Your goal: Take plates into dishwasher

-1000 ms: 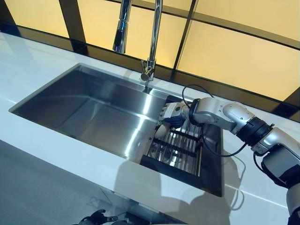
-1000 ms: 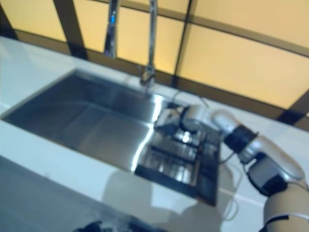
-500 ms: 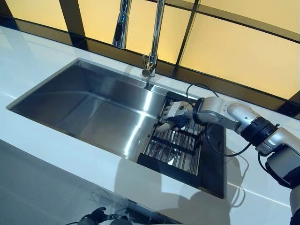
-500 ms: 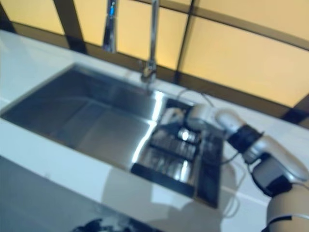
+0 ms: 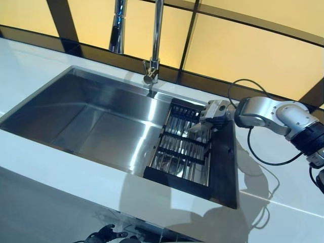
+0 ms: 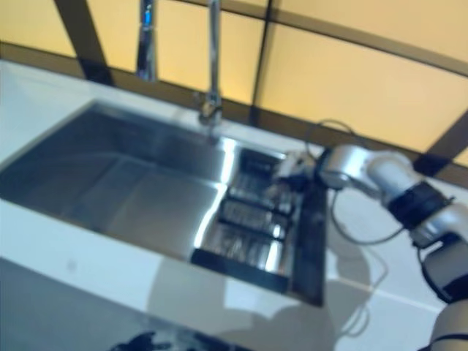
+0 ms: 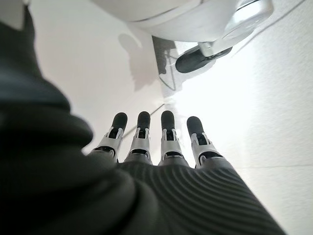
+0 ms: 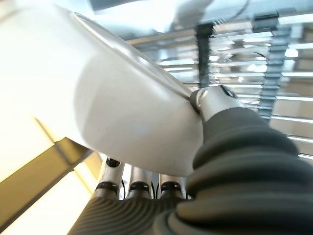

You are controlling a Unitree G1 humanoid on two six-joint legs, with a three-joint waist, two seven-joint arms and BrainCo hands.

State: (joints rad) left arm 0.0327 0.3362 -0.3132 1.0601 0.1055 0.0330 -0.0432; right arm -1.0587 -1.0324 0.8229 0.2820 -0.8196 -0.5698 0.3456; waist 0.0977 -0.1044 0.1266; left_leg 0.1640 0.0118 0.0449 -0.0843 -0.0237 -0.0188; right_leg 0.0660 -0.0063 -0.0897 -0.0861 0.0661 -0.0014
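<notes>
Something pale (image 8: pixel 112 112) filled most of your right wrist view: a white object pinched between the thumb (image 8: pixel 220 100) on its upper face and the fingers (image 8: pixel 139 186) curled beneath its edge, so your right hand (image 5: pixel 215 111) was grasping it. From the head camera that hand sat at the far right corner of the black dish rack (image 5: pixel 185 147), just above the rack's back rail, though the object itself was too small to make out there. The rack lay in the right end of the stainless sink (image 5: pixel 101 121), its dark cross bars running over bright metal slats, and those same slats showed past the object in the wrist view.

Your left hand (image 7: pixel 161 142) was released, fingers straight and side by side, hanging low over a pale floor (image 7: pixel 274 98); it showed small at the bottom edge of both head views.

You had the white counter (image 5: pixel 30 66) framing the sink on all sides, with the tall chrome faucet (image 5: pixel 154 40) rising from the back rim just left of the rack, and a second chrome spout (image 5: pixel 118 25) further left. Behind them ran amber panels (image 5: pixel 243 55) divided by dark frames.
</notes>
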